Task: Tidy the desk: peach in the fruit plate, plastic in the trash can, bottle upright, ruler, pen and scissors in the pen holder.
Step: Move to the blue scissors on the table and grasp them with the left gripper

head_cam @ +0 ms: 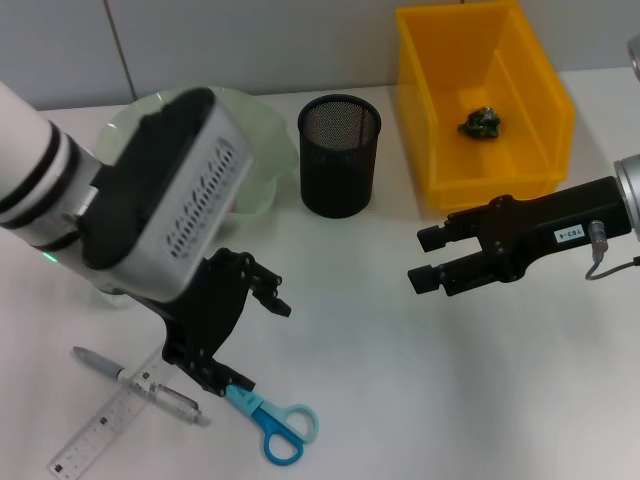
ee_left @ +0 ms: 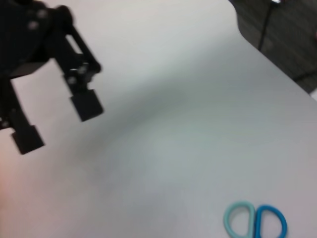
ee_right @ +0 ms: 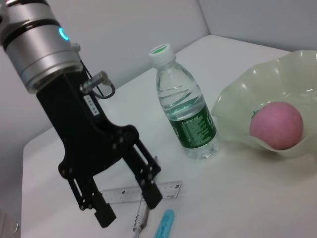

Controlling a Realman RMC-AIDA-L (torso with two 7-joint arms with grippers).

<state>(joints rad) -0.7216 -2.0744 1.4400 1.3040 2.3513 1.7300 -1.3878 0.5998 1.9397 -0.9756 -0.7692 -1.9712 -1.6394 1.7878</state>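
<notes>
Blue-and-teal scissors (head_cam: pixel 272 424) lie flat on the white table (head_cam: pixel 380 380), blades closed, beside a grey pen (head_cam: pixel 140 378) and a clear ruler (head_cam: pixel 100 430). Just above them hangs the left gripper (head_cam: pixel 250 335), fingers spread and empty. Behind stand the black mesh pen holder (head_cam: pixel 339 155), the upright bottle (ee_right: pixel 185 111) and the peach (ee_right: pixel 276 125) in its pale plate (ee_right: pixel 237 104). The right gripper (head_cam: pixel 425 258) hovers open by the yellow bin (head_cam: pixel 480 100).

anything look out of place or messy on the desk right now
Yes: the ruler, pen and scissors lie loose on the desk beneath the open left gripper, not in the black mesh pen holder. Nothing looks spilled or damaged.
</notes>
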